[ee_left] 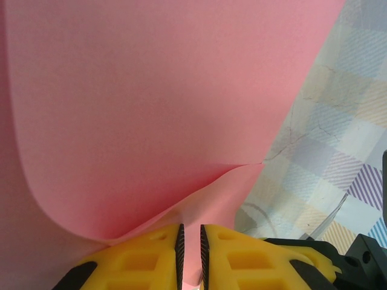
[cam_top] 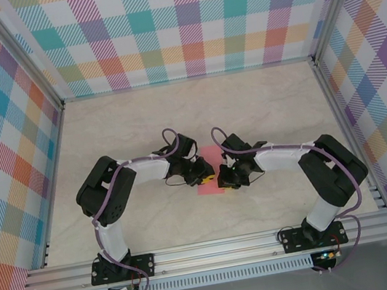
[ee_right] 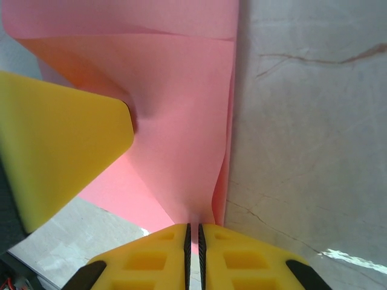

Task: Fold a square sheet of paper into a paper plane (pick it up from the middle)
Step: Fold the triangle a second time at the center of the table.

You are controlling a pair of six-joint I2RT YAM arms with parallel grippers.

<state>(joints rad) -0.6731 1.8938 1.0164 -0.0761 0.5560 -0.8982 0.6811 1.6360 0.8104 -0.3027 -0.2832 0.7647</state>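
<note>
Near the table's middle, left gripper [ee_left: 190,234] and right gripper [ee_right: 193,231] are each slightly open at the square sheet of paper [ee_right: 181,121], apparently mid-fold; align edges before creasing.

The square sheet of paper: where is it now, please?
Top view: the square sheet of paper is centred on the table, under the left gripper and right gripper.

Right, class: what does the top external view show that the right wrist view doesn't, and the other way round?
Top external, not right wrist: both whole arms, the plaid walls, and the left end effector and right end effector facing each other across the square sheet of paper. Right wrist, not top: the sheet at the slightly open right fingers, buckled, with a crease line. Both: the pink sheet and the marbled table.
</note>
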